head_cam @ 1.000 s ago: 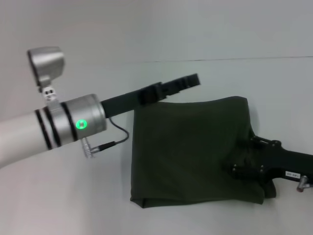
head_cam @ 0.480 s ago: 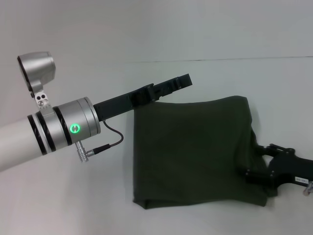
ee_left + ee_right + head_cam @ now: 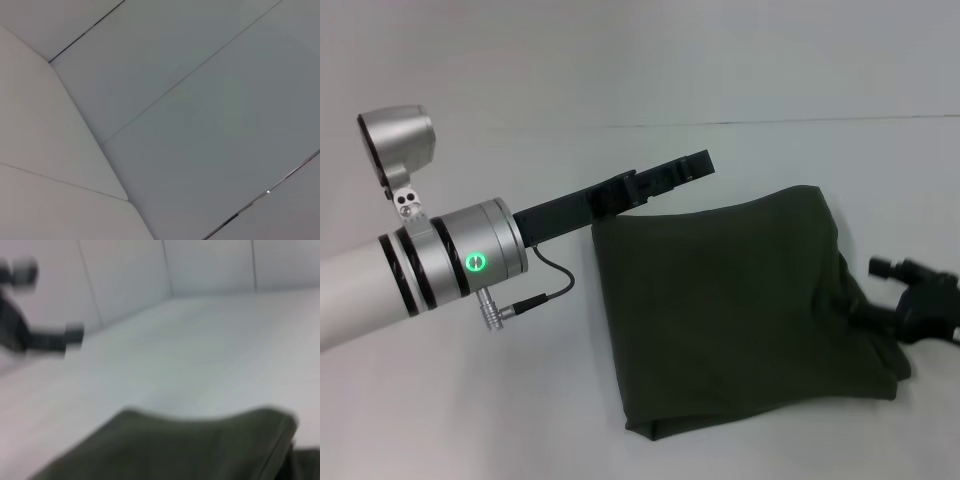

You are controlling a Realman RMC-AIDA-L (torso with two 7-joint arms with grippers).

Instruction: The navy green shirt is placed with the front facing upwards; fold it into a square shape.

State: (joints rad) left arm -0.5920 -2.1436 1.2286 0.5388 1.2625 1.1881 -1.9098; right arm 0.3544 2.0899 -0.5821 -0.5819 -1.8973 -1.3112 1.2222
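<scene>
The navy green shirt [image 3: 740,310] lies folded into a rough rectangle on the white table [image 3: 520,400], its print and collar hidden inside the folds. My right gripper [image 3: 910,305] is at the shirt's right edge, low over the table, and the cloth bunches toward it there. The right wrist view shows a raised fold of the shirt [image 3: 175,450] close up. My left gripper [image 3: 695,165] hangs in the air above the shirt's far left corner, not touching it. The left wrist view shows only pale panels.
My left forearm [image 3: 420,270], with its green light and cable, fills the left foreground above the table. The table's far edge [image 3: 770,123] meets a pale wall. In the right wrist view, the left gripper [image 3: 25,330] is a dark blur far off.
My right gripper has moved right, off the top of the shirt to its right edge. The shirt's near side slid right with it and skewed. My left arm drew back slightly.
</scene>
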